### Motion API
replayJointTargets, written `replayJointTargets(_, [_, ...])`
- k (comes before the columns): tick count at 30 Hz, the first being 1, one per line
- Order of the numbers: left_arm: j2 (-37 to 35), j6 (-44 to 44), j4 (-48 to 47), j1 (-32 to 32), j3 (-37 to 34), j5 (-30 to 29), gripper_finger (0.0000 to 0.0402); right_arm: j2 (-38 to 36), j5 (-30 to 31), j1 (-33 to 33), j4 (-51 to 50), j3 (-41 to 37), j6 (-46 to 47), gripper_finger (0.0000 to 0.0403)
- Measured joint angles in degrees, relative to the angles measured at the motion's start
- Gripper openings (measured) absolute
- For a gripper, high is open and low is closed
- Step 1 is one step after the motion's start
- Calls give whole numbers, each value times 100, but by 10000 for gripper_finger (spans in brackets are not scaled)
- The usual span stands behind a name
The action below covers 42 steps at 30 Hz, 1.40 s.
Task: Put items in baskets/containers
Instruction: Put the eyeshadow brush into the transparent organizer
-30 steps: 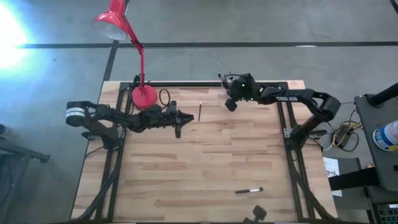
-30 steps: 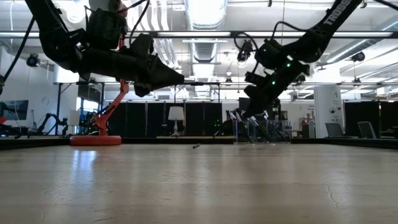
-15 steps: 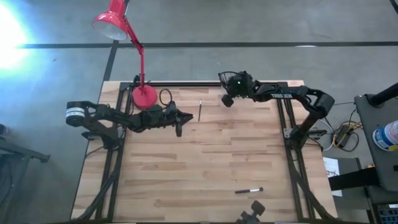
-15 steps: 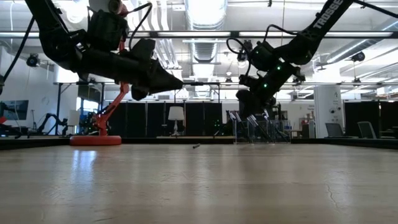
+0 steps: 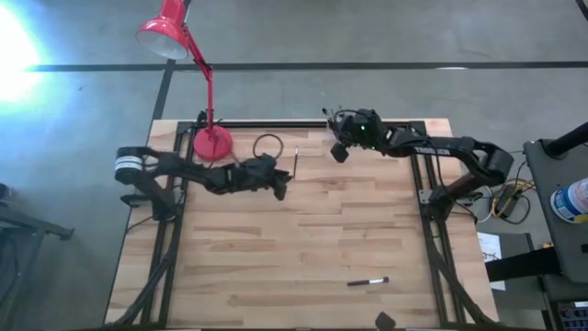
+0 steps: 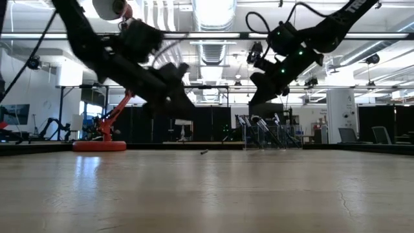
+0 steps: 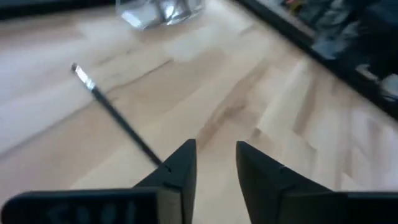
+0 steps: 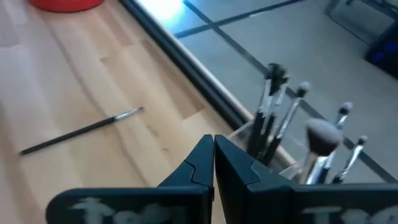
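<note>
One thin dark-handled brush (image 5: 296, 163) lies flat on the table near the far edge; the low view (image 6: 204, 153) and both wrist views (image 7: 115, 112) (image 8: 81, 134) show it too. The clear organiser (image 8: 252, 134) stands at the far edge with several brushes (image 8: 283, 112) upright in it, and appears in the left wrist view (image 7: 160, 11) as well. My left gripper (image 5: 280, 190) (image 7: 216, 165) hovers open above the table just short of the lying brush's handle end. My right gripper (image 5: 338, 153) (image 8: 213, 155) is shut and empty, in the air beside the organiser.
The red desk lamp's base (image 5: 213, 142) stands left of the lying brush, with a cable loop (image 5: 267, 144) beside it. A dark pen-like item (image 5: 367, 281) lies toward the near right. The tip of another robot arm's gripper reaches in at the near edge. Bare wood lies between.
My left gripper has moved toward the table's right and dipped, opening as it nears the lying brush. My right gripper has risen a little near the organiser. The brush on the table has stayed where it was.
</note>
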Motion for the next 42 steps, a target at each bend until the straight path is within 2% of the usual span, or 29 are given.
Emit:
replayJointTargets(4, [648, -364, -696, 1, 630, -383, 126, -254, 56, 241, 41, -284, 37, 8])
replayJointTargets(7, [1087, -426, -1134, -1, 1111, -779, 136, -431, 370, 415, 81, -450, 38, 8])
replayJointTargets(10, [1429, -439, -1417, -3, 1450, -879, 140, -608, 490, 512, 142, -647, 37, 8])
replayJointTargets(17, [1658, -564, -1966, -28, 1715, -1623, 141, -1119, 586, 575, 563, -1206, 63, 8])
replayJointTargets(25, [1751, -772, -1963, -34, 1697, -1447, 141, -1643, 588, 573, 999, -1674, 108, 8])
replayJointTargets(35, [2040, -732, -1964, -43, 1861, -1568, 137, -1734, 586, 573, 1107, -1843, 189, 8])
replayJointTargets(38, [1988, -504, -2199, -36, 1863, -1539, 119, -1734, 586, 573, 1106, -1847, 188, 8])
replayJointTargets(42, [1961, -299, -2486, -40, 1795, -1455, 66, -1734, 576, 574, 1100, -1858, 195, 8])
